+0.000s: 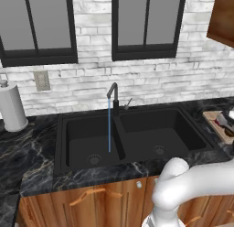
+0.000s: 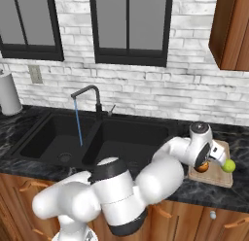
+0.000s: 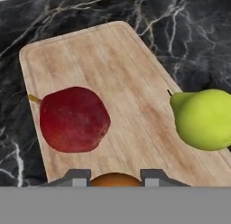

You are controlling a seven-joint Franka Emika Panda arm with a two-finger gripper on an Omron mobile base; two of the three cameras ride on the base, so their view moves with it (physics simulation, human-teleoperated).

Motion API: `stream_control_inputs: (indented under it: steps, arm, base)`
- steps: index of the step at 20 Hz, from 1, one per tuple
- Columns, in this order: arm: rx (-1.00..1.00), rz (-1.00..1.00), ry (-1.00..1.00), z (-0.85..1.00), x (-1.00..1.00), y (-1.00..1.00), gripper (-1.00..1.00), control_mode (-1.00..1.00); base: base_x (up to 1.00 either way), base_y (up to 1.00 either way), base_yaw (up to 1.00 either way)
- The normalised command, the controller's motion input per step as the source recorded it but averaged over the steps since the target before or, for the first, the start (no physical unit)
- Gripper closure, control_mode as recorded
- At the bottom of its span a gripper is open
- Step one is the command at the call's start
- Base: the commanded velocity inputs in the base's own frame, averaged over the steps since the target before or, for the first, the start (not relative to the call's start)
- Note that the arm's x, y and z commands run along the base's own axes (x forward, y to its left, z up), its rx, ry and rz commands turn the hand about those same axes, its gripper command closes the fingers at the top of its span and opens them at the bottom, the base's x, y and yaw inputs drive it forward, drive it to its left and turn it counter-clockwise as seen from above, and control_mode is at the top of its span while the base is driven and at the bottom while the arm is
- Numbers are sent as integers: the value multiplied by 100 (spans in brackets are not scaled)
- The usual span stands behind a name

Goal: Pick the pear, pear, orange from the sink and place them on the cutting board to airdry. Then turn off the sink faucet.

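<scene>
End effector closed around orange above cutting board.

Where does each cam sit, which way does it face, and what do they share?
Left base view: behind the arm's left, facing the sink and running sink faucet; white arm at lower right.
Right base view: behind the arm's right; arm reaches to the cutting board.
Hand view: on the hand, looking down at the board; end effector shut on the orange, red pear and green pear lying there.
Shared: sink and faucet in both base views.
</scene>
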Motion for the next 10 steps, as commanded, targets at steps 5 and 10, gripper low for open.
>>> stream_control_inputs:
  steps: [5,10]
  arm:
    - [0,0,-4,28,-17,1,-100,-100]
    - [0,2,-10,50,-41,25,-100,-100]
  base:
    - [0,0,0]
    - [0,0,0]
